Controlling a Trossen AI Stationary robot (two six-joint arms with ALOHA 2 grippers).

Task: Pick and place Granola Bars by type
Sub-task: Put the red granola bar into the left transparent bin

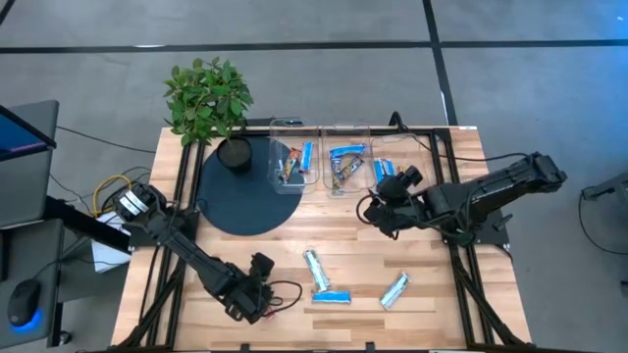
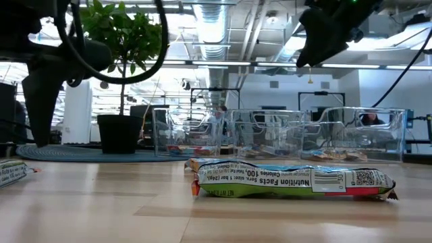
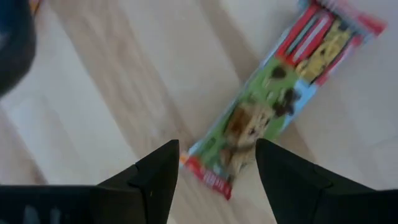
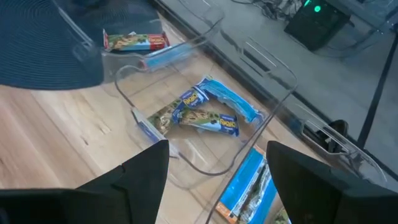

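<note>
Three granola bars lie on the wood near the table's near edge: a silvery one (image 1: pixel 314 267), a blue one (image 1: pixel 332 296) and another silvery one (image 1: pixel 394 290). More bars lie in three clear tubs (image 1: pixel 345 162) by the far edge. My left gripper (image 1: pixel 263 282) is open and low over the near-left part of the table. In its wrist view a green-and-red printed bar (image 3: pixel 280 93) lies flat just ahead of the open gripper (image 3: pixel 217 152), untouched. My right gripper (image 1: pixel 385 196) is open and empty, hovering (image 4: pixel 217 152) just before the tubs, above blue-wrapped bars (image 4: pixel 205 115).
A potted plant (image 1: pixel 208 98) stands on a dark round mat (image 1: pixel 245 201) at the far left. In the low view one bar (image 2: pixel 290 181) lies close in the foreground, and another bar (image 2: pixel 10 172) shows at the left edge. Bare wood lies between the tubs and the loose bars.
</note>
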